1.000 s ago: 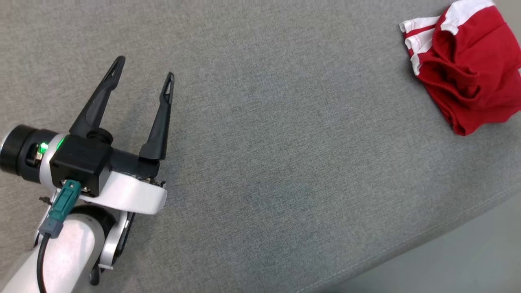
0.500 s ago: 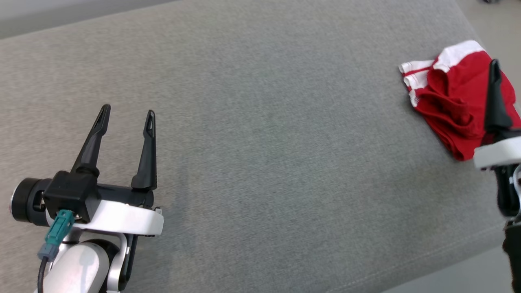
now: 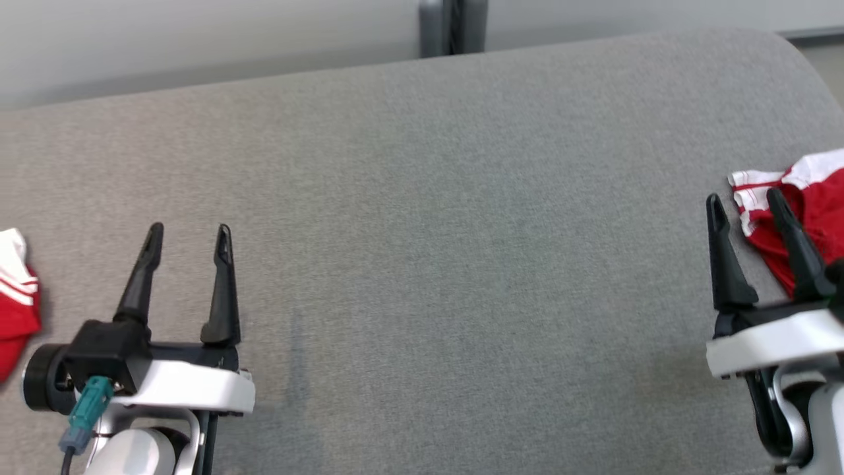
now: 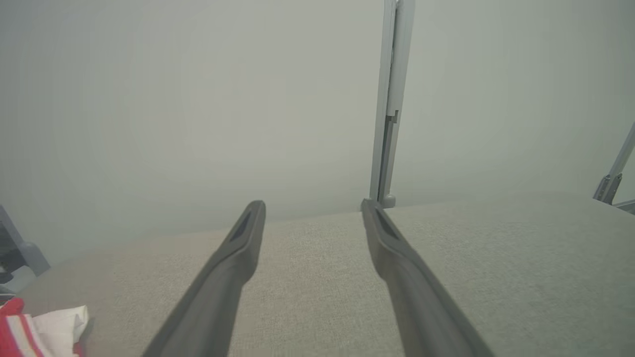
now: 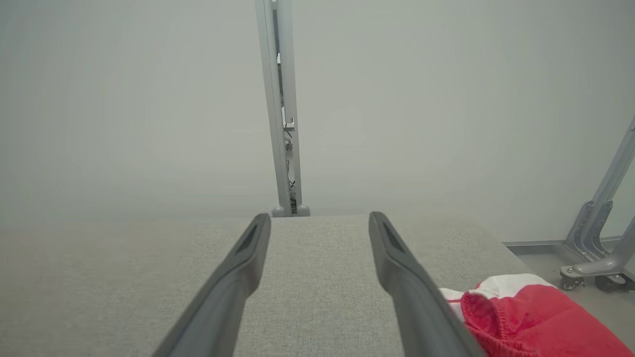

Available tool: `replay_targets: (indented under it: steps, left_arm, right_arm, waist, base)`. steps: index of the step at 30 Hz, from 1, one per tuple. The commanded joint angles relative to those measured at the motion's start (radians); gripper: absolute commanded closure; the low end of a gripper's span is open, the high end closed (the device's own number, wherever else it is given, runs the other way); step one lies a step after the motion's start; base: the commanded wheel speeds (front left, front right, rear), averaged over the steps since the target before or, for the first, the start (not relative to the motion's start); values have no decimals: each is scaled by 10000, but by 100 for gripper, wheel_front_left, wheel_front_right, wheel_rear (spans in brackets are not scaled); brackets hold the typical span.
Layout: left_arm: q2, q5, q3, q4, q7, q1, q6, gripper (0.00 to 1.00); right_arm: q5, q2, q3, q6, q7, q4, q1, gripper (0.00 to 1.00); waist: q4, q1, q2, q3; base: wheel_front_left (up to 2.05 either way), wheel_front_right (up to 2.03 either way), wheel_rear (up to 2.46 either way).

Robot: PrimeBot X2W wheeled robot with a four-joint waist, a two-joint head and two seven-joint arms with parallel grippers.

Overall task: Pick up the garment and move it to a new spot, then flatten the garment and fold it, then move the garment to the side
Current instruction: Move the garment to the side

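Garment (image 3: 808, 198): red with white bands, bunched in a heap. It lies just to the right of the right gripper (image 3: 742, 196), lower than its fingertips. I cannot tell whether they touch.
Right gripper: jaws wide with nothing between them. The fingers point along the pad (image 3: 461, 231) rather than down at it.
Left gripper (image 3: 190, 229): jaws wide and empty, well apart from the garment.
Other cloth (image 3: 13, 297): a second red-and-white piece just to the left of the left gripper.
Pad: grey fabric, bare between the two grippers. A grey post (image 3: 453, 26) stands beyond the fingertips.
Step, as I judge it: the garment is not yet picked up, and the reach and pinch come first.
Risk, wrong piece: the two cloths look alike, so either arm might take the one nearest to it.
Risk, shove: the fingers are level, so a sideways move could push the heap instead of gripping it. The heap sits close to the pad's end, where it could slide off.
Risk, thin pinch: the heap is layered, so closing on the top fold alone could let the rest drag or slip free.
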Motion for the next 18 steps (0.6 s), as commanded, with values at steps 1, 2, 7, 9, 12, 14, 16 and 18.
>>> replay_targets:
  steps: [1,2,7,9,12,14,16,18]
  left_arm:
    - [-11,-56,-39,87,-27,170,-4,0]
    - [4,-69,-67,107,-7,284,4,0]
    - [27,-161,-146,184,71,675,49,0]
    - [12,-187,-211,193,106,845,67,0]
    - [6,-229,-300,219,155,1073,67,0]
    - [19,-261,-349,260,208,1200,85,0]
    - [30,-294,-400,290,243,1309,100,0]
    - [51,-330,-437,327,285,1440,115,0]
  right_arm:
    - [-67,14,-82,-7,153,-157,383,0]
    - [-85,53,-107,-7,220,-275,581,0]
    - [-142,149,-180,-7,506,-594,1294,0]
    - [-169,197,-212,-7,581,-745,1597,0]
    - [-163,275,-307,-7,742,-907,2021,0]
    - [-181,308,-328,-5,807,-1018,2254,0]
    - [-199,326,-349,-7,852,-1100,2471,0]
    - [-222,353,-369,-5,945,-1145,2682,0]
  waist:
    - [394,0,0,-478]
    - [439,0,0,-584]
    - [531,0,0,-981]
    - [571,0,0,-1155]
    - [620,0,0,-1384]
    - [642,0,0,-1532]
    - [663,0,0,-1688]
    - [682,0,0,-1887]
  base:
    - [0,0,0]
    - [0,0,0]
    - [0,0,0]
    - [0,0,0]
    - [0,0,0]
    - [0,0,0]
    - [0,0,0]
    - [0,0,0]
